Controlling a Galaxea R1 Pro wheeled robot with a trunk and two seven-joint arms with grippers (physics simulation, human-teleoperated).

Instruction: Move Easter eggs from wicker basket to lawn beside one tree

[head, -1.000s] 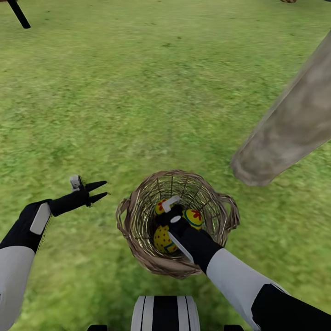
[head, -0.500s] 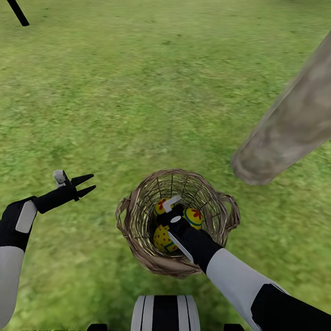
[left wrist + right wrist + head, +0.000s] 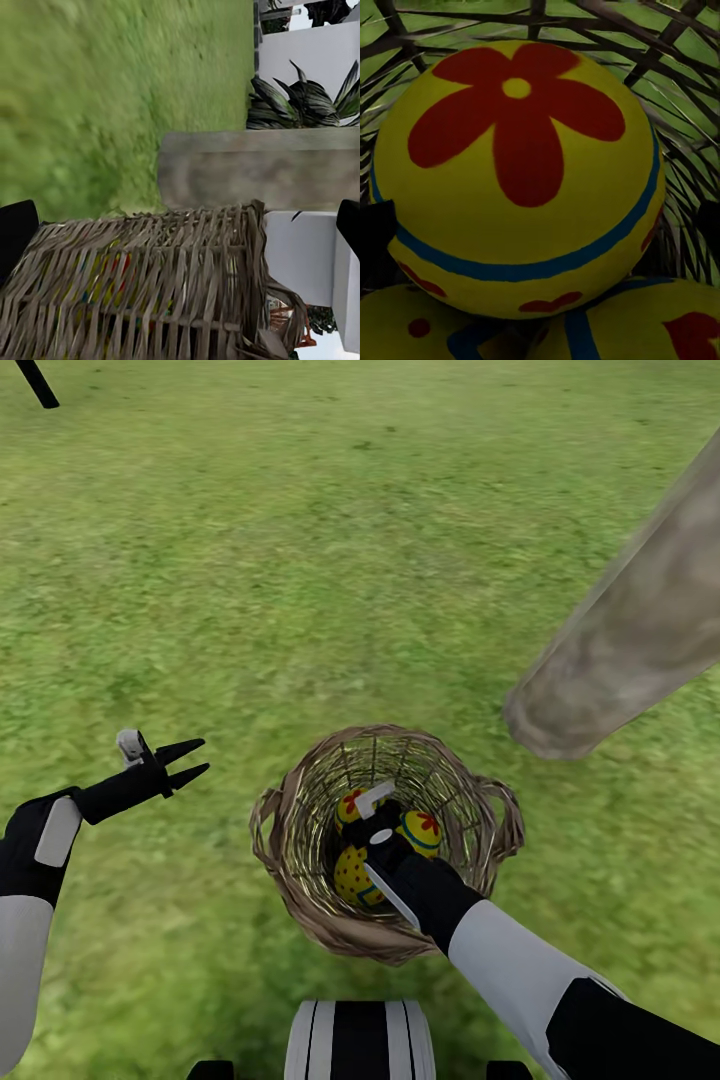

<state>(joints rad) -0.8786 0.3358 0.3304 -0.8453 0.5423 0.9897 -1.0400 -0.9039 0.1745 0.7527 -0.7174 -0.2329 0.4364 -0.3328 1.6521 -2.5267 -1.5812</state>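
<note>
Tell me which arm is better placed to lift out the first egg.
Right. Its tool is already down inside the wicker basket among the eggs, while the left tool hangs open over the lawn beside it.

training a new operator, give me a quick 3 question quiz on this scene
1. True or false: all three eggs lie in the basket.
2. Which tool is down inside the basket? A) left tool B) right tool
3. Fill in: the basket stands on the lawn near the ____, which lies to the robot's right.

Key: 1 true. 2 B. 3 trunk.
</note>
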